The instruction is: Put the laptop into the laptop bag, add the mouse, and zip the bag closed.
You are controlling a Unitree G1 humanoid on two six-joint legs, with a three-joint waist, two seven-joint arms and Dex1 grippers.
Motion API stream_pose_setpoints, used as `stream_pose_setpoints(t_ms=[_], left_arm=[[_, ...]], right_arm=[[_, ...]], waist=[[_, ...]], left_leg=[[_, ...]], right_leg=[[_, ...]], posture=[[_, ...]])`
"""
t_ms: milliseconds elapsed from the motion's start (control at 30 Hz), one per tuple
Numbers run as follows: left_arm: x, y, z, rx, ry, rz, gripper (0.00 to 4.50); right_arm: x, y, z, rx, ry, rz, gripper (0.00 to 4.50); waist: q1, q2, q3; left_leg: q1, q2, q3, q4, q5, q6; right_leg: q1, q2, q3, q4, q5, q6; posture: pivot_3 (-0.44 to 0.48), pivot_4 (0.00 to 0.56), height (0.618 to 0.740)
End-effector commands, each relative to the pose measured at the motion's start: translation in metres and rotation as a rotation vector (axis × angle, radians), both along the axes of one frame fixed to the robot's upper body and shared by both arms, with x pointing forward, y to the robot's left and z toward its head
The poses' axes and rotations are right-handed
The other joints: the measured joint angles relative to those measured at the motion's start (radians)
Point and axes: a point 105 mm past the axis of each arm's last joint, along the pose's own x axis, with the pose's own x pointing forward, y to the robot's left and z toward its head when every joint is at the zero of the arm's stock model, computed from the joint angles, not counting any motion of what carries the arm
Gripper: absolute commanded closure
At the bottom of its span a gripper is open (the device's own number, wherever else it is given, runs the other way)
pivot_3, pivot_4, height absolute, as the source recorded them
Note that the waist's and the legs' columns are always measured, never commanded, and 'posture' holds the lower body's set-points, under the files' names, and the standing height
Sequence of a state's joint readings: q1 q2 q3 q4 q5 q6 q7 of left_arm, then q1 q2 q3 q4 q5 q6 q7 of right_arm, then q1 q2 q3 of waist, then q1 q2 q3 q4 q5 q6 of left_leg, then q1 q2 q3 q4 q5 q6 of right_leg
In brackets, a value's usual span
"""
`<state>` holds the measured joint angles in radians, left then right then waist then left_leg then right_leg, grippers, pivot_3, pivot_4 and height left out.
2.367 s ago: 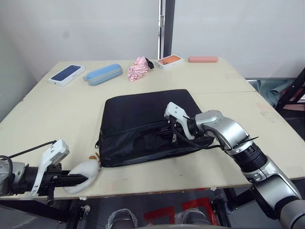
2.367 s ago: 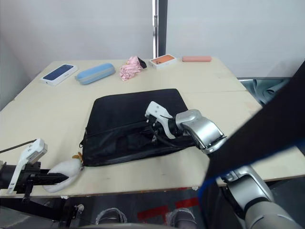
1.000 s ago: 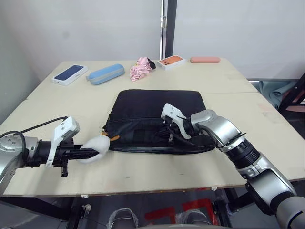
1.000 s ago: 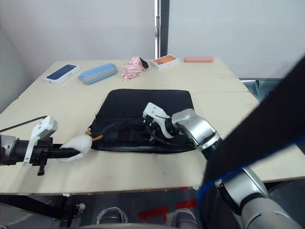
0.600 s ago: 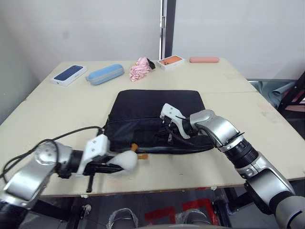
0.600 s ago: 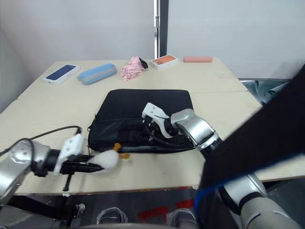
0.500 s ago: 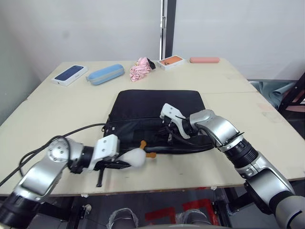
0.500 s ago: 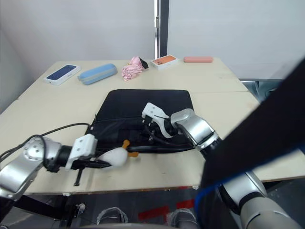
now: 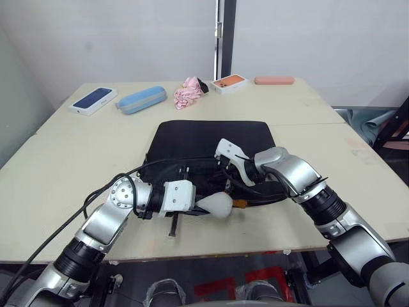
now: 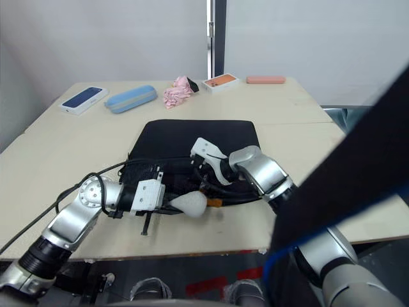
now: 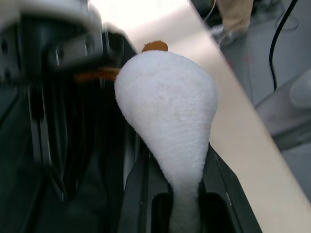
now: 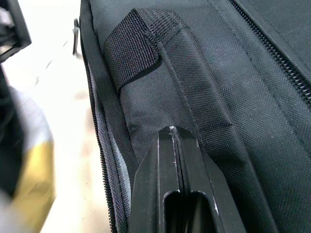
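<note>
Laptop bag point(image 9: 211, 150) lies flat mid-desk point(image 9: 77, 160), soft and floppy, we judge; our right fingers point(image 12: 177, 160) pinch its fabric beside a handle point(image 12: 133, 56). Our left fingers point(image 11: 146, 194) clamp a plush white lump point(image 9: 215, 206) at the bag's near edge.

We cannot see inside the laptop bag point(image 9: 211, 150), so its contents stay hidden; its near edge is partly covered by the left gripper point(image 9: 203, 208) and by the white plush lump point(image 9: 215, 206) it clamps; that lump's narrow end vanishes between the fingers point(image 11: 136, 194) in the left wrist view; the right gripper point(image 9: 228, 181) is shut on the bag's front fabric; in the right wrist view a blurred white and yellow shape point(image 12: 22, 160) is cut off by the edge.
</note>
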<state>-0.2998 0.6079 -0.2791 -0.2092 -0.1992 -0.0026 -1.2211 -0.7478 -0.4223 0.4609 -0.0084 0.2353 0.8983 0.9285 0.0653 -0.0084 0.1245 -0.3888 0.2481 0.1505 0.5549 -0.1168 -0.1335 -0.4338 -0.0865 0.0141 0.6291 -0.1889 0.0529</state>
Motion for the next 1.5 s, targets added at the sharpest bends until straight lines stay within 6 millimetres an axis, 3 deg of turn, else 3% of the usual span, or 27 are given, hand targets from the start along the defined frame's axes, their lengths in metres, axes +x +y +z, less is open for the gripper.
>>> stream_pose_setpoints(t_ms=[33,433,500,700,800,967,1067,1200,1367,1500], left_arm=[[-0.008,-0.014,0.017,-0.075,-0.012,-0.094,4.47],[-0.019,-0.02,0.009,-0.001,0.091,-0.223,4.47],[-0.013,-0.011,0.001,0.058,0.098,-0.181,3.54],[0.006,0.017,-0.022,0.217,0.052,-0.052,1.45],[0.0,0.022,-0.024,0.216,0.057,-0.048,0.32],[-0.014,0.027,0.002,0.071,0.165,-0.042,0.32],[-0.013,0.039,0.011,0.064,0.183,-0.005,0.32],[-0.003,0.067,0.04,0.013,0.195,0.101,0.32],[-0.003,0.095,0.072,-0.057,0.288,0.162,0.32],[0.002,0.105,0.084,-0.093,0.308,0.191,0.32]], right_arm=[[0.004,-0.005,-0.005,-0.04,0.007,-0.031,4.5],[0.005,-0.006,-0.002,-0.045,0.006,-0.029,4.5],[0.005,-0.007,-0.003,-0.045,0.006,-0.033,4.5],[0.006,-0.008,-0.002,-0.038,0.007,-0.042,4.5],[0.005,-0.007,-0.002,-0.033,0.006,-0.044,4.5],[0.006,-0.009,-0.001,-0.031,0.004,-0.051,4.5],[0.006,-0.011,0.0,-0.031,-0.001,-0.056,4.5],[0.008,-0.017,0.008,-0.007,-0.015,-0.075,4.5],[0.002,-0.026,0.033,0.1,-0.014,-0.077,4.5],[-0.01,-0.033,0.058,0.22,0.022,-0.066,4.5]], waist=[[0.0,0.0,0.0],[0.002,0.0,0.0],[0.002,0.0,0.0],[0.001,0.0,0.0],[0.002,0.0,0.0],[0.002,0.0,0.0],[0.003,0.001,0.0],[0.004,0.001,0.001],[0.014,0.001,0.002],[0.022,0.001,0.004]], left_leg=[[0.0,0.0,0.0,0.0,0.0,0.0],[0.0,0.0,0.001,0.0,0.0,0.0],[0.0,0.0,0.001,0.0,0.0,0.0],[0.001,0.0,0.001,0.0,0.0,0.0],[0.001,0.0,0.001,0.0,0.0,0.0],[0.0,0.0,0.001,0.0,0.0,0.0],[0.001,0.0,0.001,0.0,0.0,0.0],[0.002,0.0,0.002,0.0,0.0,0.0],[-0.002,0.0,0.002,0.0,0.0,0.0],[-0.003,0.0,0.004,-0.001,0.0,0.0]], right_leg=[[0.0,0.0,0.0,0.0,0.0,0.0],[0.0,0.0,0.001,0.0,0.0,0.0],[0.0,0.0,0.001,0.0,0.0,0.0],[0.0,0.0,0.002,0.0,0.0,0.0],[0.0,0.0,0.002,0.0,0.0,0.0],[-0.001,0.0,0.002,0.0,0.0,0.0],[-0.001,0.0,0.002,0.001,0.0,0.0],[-0.001,0.0,0.003,0.002,0.0,0.0],[-0.004,0.001,0.004,0.0,0.0,0.0],[-0.007,0.001,0.004,0.0,0.0,0.0]], posture=[[0.0,0.15,0.74],[0.0,0.15,0.74],[0.0,0.15,0.74],[0.0,0.15,0.74],[0.0,0.15,0.74],[0.0,0.15,0.74],[0.0,0.15,0.74],[0.0,0.15,0.74],[0.0,0.15,0.74],[0.0,0.15,0.74]])
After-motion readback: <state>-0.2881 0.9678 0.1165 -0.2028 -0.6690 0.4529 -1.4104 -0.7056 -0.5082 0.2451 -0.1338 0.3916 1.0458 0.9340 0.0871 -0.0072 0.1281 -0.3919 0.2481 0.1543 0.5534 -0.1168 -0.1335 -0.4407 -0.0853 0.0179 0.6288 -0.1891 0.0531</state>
